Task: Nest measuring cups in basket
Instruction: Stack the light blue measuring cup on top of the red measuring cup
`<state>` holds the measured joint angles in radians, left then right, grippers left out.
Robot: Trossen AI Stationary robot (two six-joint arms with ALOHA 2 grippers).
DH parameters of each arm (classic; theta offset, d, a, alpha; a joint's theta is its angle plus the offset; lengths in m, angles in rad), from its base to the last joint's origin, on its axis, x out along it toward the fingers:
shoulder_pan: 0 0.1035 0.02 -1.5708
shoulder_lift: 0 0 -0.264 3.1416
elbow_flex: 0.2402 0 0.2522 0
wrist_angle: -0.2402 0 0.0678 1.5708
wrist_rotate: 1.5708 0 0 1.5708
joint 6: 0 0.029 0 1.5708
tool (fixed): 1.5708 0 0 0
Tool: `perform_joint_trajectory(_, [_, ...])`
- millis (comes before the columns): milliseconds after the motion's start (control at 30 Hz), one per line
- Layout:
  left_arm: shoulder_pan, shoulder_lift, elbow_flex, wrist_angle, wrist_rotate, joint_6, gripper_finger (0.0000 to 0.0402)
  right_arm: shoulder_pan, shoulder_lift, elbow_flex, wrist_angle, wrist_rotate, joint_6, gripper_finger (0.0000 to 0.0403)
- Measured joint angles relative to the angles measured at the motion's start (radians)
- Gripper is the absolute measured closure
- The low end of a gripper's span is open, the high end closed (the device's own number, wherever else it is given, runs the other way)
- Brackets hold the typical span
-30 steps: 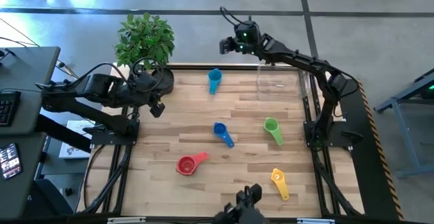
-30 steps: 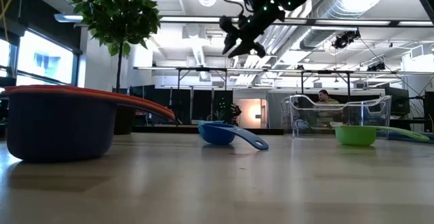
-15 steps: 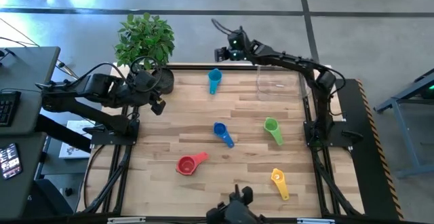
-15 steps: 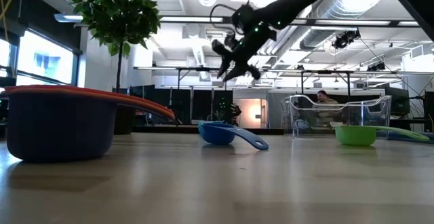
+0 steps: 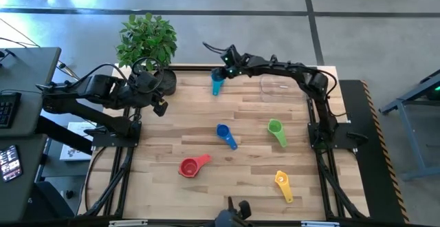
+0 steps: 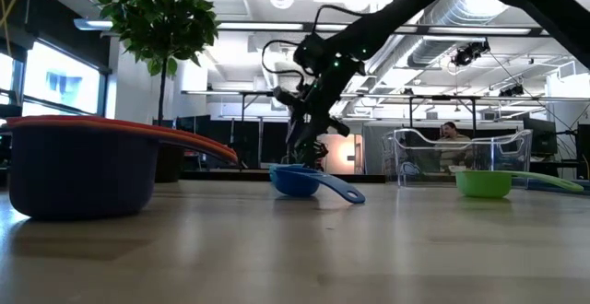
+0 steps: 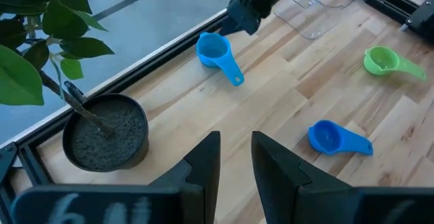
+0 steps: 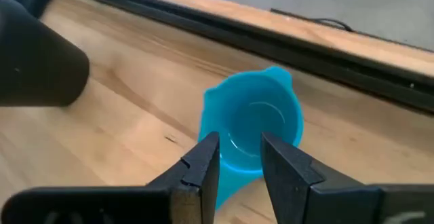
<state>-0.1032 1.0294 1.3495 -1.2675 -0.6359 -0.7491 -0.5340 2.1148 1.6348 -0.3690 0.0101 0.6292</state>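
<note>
From above, the right gripper (image 5: 223, 72) hangs right over the teal cup (image 5: 217, 81) at the far edge of the table, with the clear basket (image 5: 278, 86) just beside it. The left gripper (image 5: 157, 108) waits near the plant pot (image 5: 163, 81). The blue cup (image 5: 225, 134), green cup (image 5: 276, 131), red cup (image 5: 192, 165) and yellow cup (image 5: 282, 183) lie scattered nearer the front. I count six cups on the table, with a dark purple one under the red one; no orange one shows.

At table height, the blue cup (image 6: 309, 181) hides the teal one, but the right gripper (image 6: 308, 145) shows low over the table behind it.

From the left wrist, its own fingers (image 7: 205, 161) stand a little apart, holding nothing. The other arm is just beside the teal cup's (image 7: 215, 53) rim.

From the right wrist, the fingers (image 8: 204, 161) stand apart, astride the near wall of the teal cup (image 8: 252, 127), not closed on it. The gap looks narrow: a fingertip could land on the rim and tip the cup, or push it towards the table's edge. The handle is cut off behind the fingers.
</note>
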Motion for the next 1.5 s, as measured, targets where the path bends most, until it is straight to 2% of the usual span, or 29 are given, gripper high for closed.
perform_joint_trajectory(367, [0.0, 0.0, 0.0, 0.0, 0.002, 0.0, 0.0328, 0.005, 0.006, 0.0, -0.063, 0.095, 0.001, 0.0304])
perform_joint_trajectory(1067, [0.0, 0.0, 0.001, 0.0, 0.003, 0.0, 0.0328, 0.004, 0.092, 0.0, -0.029, 0.095, 0.052, 0.0305])
perform_joint_trajectory(1200, [0.0, 0.0, 0.001, 0.0, 0.003, 0.0, 0.0328, -0.003, 0.092, 0.0, -0.032, 0.086, 0.052, 0.0326])
perform_joint_trajectory(1367, [0.0, 0.0, 0.001, 0.0, 0.003, 0.0, 0.0328, -0.003, 0.092, 0.0, -0.036, 0.063, 0.018, 0.0388])
perform_joint_trajectory(1500, [0.0, 0.0, 0.001, 0.0, 0.004, 0.0, 0.0328, -0.003, 0.092, 0.0, -0.037, 0.042, 0.021, 0.0392])
